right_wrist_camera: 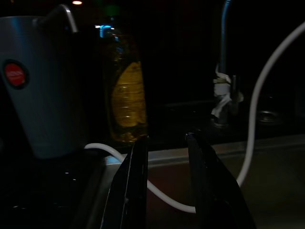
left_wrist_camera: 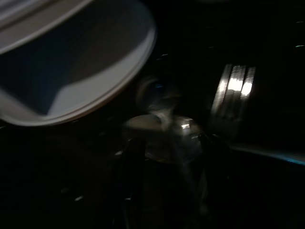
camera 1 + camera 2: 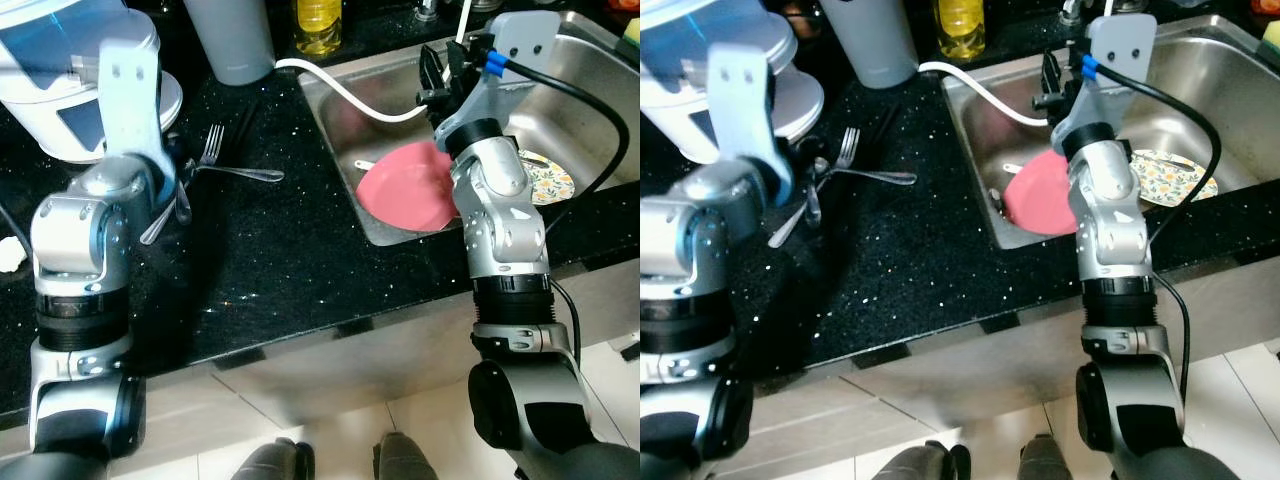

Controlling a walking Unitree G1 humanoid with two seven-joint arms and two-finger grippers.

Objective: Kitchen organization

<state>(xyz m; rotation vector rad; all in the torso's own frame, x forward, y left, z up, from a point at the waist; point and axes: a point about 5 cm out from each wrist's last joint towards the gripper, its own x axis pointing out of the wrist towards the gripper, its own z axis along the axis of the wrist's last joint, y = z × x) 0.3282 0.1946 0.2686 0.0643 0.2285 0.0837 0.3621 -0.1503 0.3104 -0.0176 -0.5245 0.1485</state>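
Observation:
A spoon (image 2: pixel 164 128) lies on the black counter (image 3: pixel 280 260), its bowl below the fingers of my left gripper (image 2: pixel 169 143), which stands open above it. The spoon's handle (image 3: pixel 158 226) sticks out towards the counter's front. A fork (image 3: pixel 214 148) lies just right of the gripper. My right gripper (image 3: pixel 440 75) hovers open and empty over the rear left corner of the steel sink (image 3: pixel 330 110). In the sink a pink plate (image 3: pixel 405 190) leans by the left wall, and a flowered plate (image 3: pixel 550 182) lies further right.
A white and blue appliance (image 3: pixel 70 80) stands at the back left, close to my left arm. A grey jug (image 3: pixel 228 40) and a yellow bottle (image 3: pixel 318 25) stand behind the sink. A white hose (image 3: pixel 340 92) runs over the sink's rim.

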